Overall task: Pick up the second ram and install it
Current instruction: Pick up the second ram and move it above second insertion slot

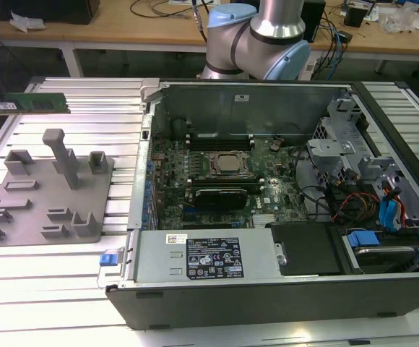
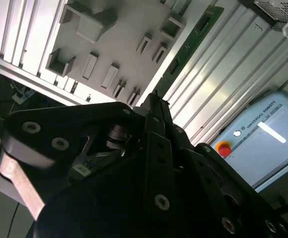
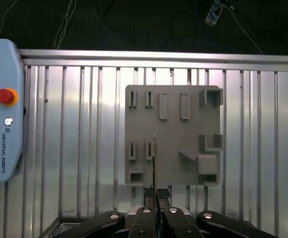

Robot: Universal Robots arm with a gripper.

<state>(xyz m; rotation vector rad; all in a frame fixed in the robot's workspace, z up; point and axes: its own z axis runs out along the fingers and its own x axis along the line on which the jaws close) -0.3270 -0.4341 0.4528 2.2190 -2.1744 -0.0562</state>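
While the claw [image 3: 155, 193] grips the second ram [image 2: 192, 39], grey posts [image 3: 198, 159] stand beneath.

Premises: a robotics laboratory or electronics workshop.

Grounds: an industrial robot arm [image 1: 256, 36] stands behind an open computer case [image 1: 282, 300], whose circuit board is exposed. The case sits on a ribbed aluminium table [image 1: 50, 289]. A grey fixture plate [image 1: 50, 195] with upright posts lies just beside the case. A teach pendant [image 3: 2, 114] with a red stop button [image 3: 5, 95] rests at the table's edge. In the background, wooden workbenches [image 1: 123, 32] carry loose cables [image 1: 332, 43] and assorted equipment.
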